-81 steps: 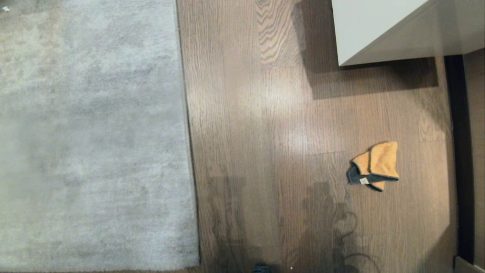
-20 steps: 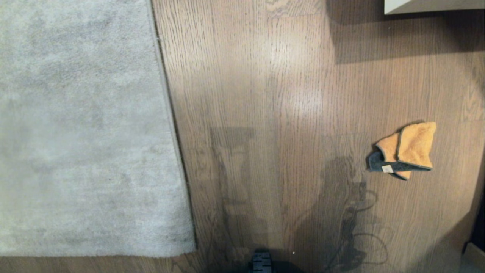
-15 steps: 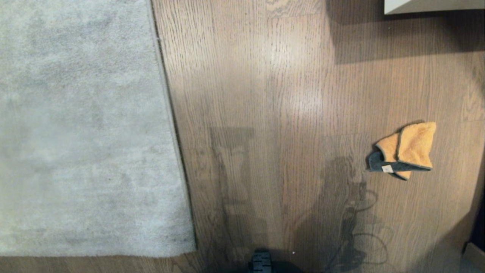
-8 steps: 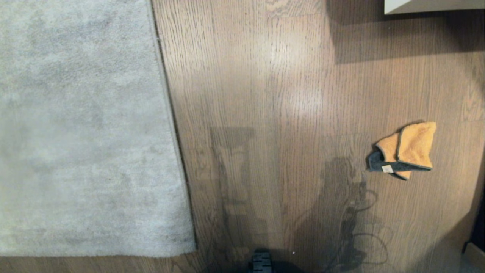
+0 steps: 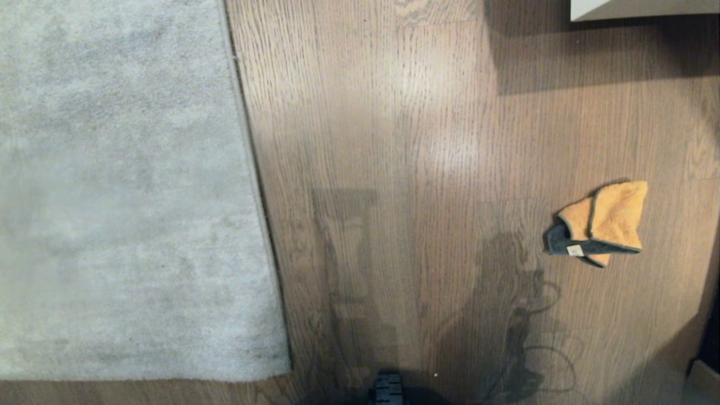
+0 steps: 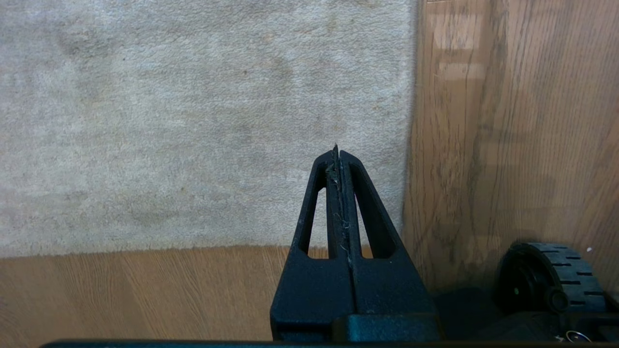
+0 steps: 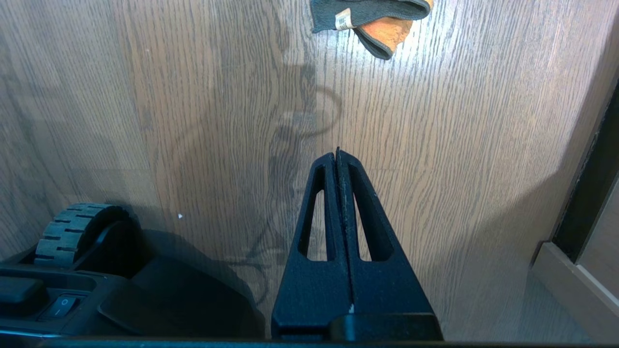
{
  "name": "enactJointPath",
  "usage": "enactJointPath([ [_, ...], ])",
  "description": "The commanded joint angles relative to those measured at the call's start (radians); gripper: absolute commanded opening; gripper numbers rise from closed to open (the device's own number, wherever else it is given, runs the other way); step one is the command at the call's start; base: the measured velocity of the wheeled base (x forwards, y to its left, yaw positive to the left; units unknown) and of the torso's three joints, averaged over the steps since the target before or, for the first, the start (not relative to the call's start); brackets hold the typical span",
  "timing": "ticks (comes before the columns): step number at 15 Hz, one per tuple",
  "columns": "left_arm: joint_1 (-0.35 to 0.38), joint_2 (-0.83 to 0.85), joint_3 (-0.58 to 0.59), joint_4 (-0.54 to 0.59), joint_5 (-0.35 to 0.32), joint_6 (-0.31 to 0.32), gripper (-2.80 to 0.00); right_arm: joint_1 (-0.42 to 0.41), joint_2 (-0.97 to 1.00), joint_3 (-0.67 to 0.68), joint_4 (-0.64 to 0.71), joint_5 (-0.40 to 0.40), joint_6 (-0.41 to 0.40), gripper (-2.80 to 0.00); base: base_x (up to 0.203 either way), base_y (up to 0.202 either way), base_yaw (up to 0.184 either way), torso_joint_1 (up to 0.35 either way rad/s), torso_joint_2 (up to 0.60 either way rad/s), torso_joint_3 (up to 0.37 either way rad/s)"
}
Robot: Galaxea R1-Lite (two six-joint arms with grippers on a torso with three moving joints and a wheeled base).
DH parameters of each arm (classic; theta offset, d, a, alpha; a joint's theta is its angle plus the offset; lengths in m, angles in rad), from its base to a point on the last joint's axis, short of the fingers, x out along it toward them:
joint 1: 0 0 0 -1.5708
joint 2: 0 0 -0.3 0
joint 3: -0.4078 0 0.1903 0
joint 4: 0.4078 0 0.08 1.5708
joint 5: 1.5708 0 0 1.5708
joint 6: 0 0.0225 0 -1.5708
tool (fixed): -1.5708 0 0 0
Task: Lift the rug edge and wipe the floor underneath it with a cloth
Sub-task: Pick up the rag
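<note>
A pale grey rug (image 5: 124, 191) lies flat on the left, its rug edge (image 5: 256, 185) running front to back along the brown wooden floor (image 5: 405, 146). The orange cloth (image 5: 604, 222) with a grey part lies crumpled on the floor at the right. Neither gripper shows in the head view. In the left wrist view my left gripper (image 6: 337, 151) hangs shut and empty above the rug's near corner (image 6: 396, 222). In the right wrist view my right gripper (image 7: 337, 153) hangs shut and empty over bare floor, with the cloth (image 7: 372, 19) some way ahead of it.
A white cabinet corner (image 5: 641, 8) stands at the back right, casting a shadow on the planks. A dark gap and a skirting piece (image 5: 706, 377) line the right side. My base wheels (image 6: 551, 275) (image 7: 72, 234) stand near the front, close to the rug's corner.
Since the oldest frame the whole view has shifted as the camera moved. Over the last second nothing has visibly changed; rug and cloth lie as before.
</note>
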Motion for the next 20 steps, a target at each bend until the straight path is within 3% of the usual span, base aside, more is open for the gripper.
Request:
enactJointPath([
  [1, 0.000, 0.000, 0.000, -0.001, 0.000, -0.001, -2.80, 0.000, 0.000, 0.000, 0.000, 0.001, 0.000, -2.80, 0.000, 0.000, 0.000, 0.000, 0.00, 0.000],
  [16, 0.000, 0.000, 0.000, -0.001, 0.000, -0.001, -2.80, 0.000, 0.000, -0.028, 0.006, 0.006, -0.022, -2.80, 0.000, 0.000, 0.000, 0.000, 0.00, 0.000],
  [20, 0.000, 0.000, 0.000, -0.001, 0.000, -0.001, -2.80, 0.000, 0.015, -0.061, 0.009, 0.040, -0.022, -2.80, 0.000, 0.000, 0.000, 0.000, 0.00, 0.000],
])
